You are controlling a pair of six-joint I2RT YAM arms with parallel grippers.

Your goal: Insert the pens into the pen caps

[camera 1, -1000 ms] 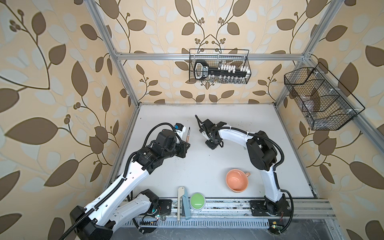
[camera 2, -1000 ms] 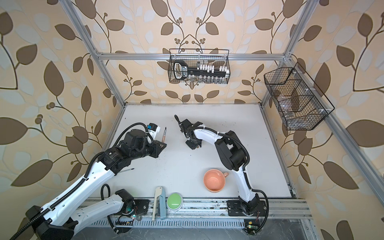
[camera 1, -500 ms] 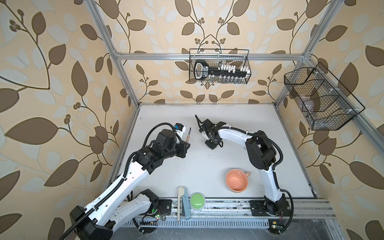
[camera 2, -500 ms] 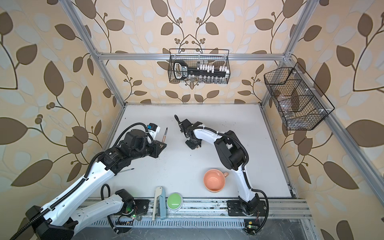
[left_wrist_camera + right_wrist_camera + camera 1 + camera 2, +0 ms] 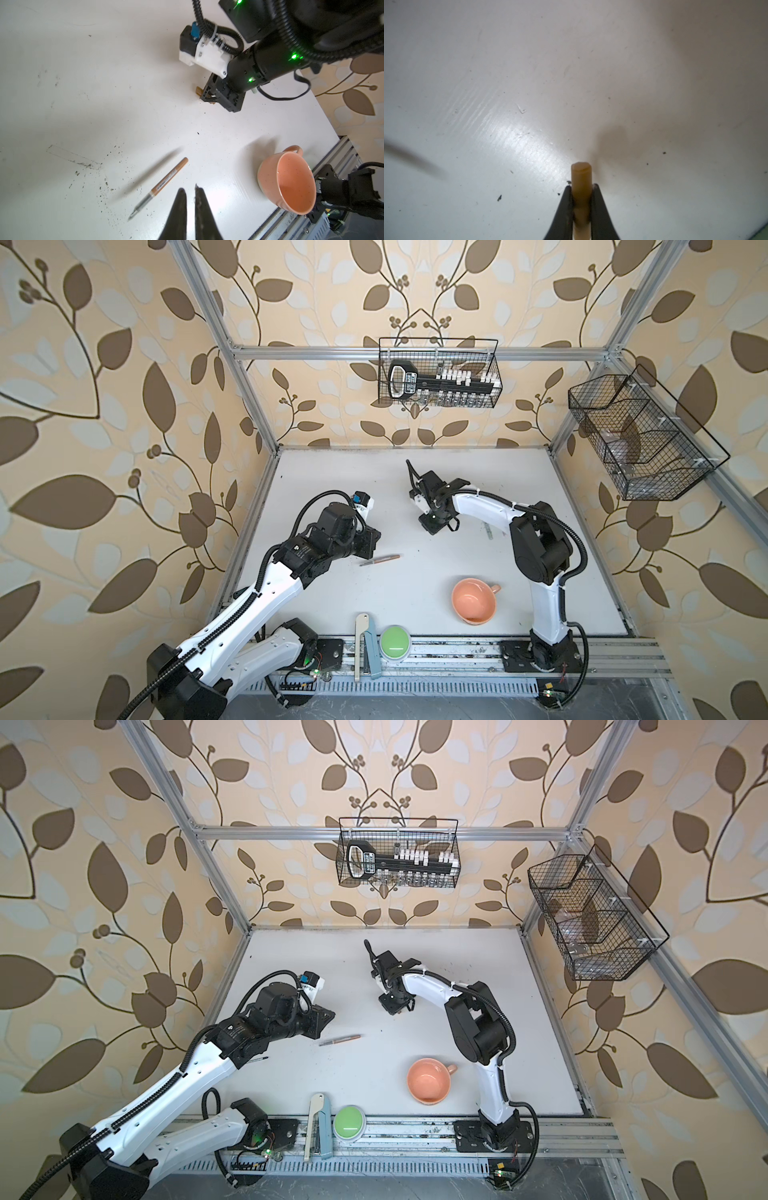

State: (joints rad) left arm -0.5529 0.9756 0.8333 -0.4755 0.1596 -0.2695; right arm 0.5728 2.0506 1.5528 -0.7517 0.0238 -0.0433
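Nearest, at 5 o'clock on the counter (image 5: 332, 472), the mug (image 5: 473, 601) stands empty. At 10 o'clock from it the tan pen (image 5: 380, 560) lies flat, tip toward 9 o'clock, with the left hand (image 5: 189, 193) just beside it, fingers pressed together on nothing. Farther, at 11 o'clock from the mug, the right hand (image 5: 581, 187) pinches the tan cap (image 5: 581, 176). The step in hand looks like picking up the pen: the left hand must spread, grip the barrel, then aim the tip into the cap. On the walls, the back basket (image 5: 438, 340) holds a black rack of white pieces. The side basket (image 5: 665, 477) holds something I cannot make out.
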